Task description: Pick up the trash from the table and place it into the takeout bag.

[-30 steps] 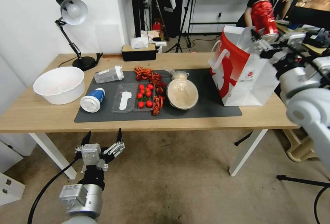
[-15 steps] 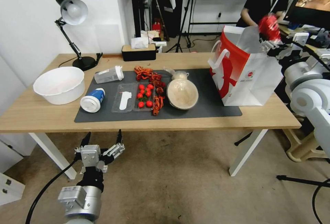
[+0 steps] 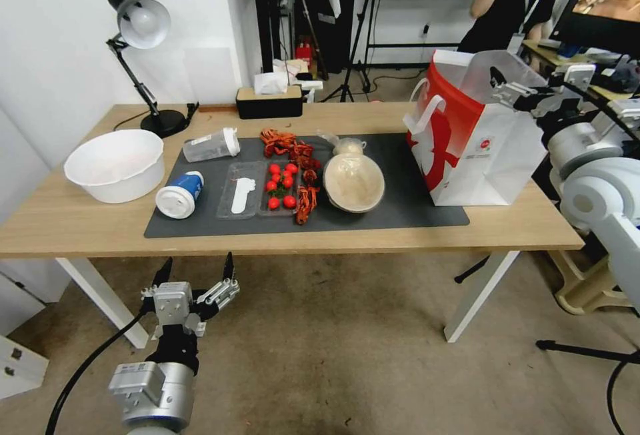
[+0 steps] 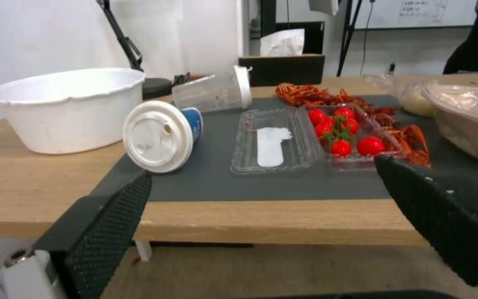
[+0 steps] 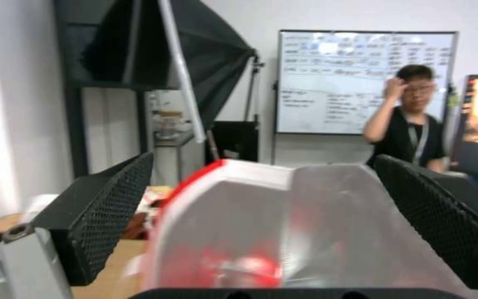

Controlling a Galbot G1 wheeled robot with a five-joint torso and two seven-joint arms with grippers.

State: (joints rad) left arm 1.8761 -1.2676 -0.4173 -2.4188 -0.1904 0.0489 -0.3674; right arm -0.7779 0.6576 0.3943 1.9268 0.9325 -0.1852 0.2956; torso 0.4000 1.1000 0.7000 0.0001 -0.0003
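currently on the table (image 3: 80,221), on its dark grey mat (image 3: 400,211): blue-and-white lidded paper cup (image 3: 180,194), lying on its side, lid toward the near edge; clear white-capped plastic cup (image 3: 211,145), also on its side, just behind it; round beige lidded bowl (image 3: 353,182) mid-mat; small clear knotted bag (image 3: 347,145) touching the bowl's far side. a clear clamshell tray (image 3: 260,189) holds cherry tomatoes (image 3: 281,185) in one half; crayfish shells (image 3: 293,151) lie beside it. off the mat, a white bowl (image 3: 117,165), a desk lamp (image 3: 141,55) and a tissue box (image 3: 269,100).

takeout bag (image 3: 477,148): upright at the table's right end, mouth open, small red logo on its white face, lettering too small to read. a red blur at its bottom in the right wrist view may be the soda can; cannot tell.

right gripper (image 3: 517,88): over the bag's open mouth, jaws spread, empty.

left gripper (image 3: 193,278): below the table's near edge, jaws apart, empty.
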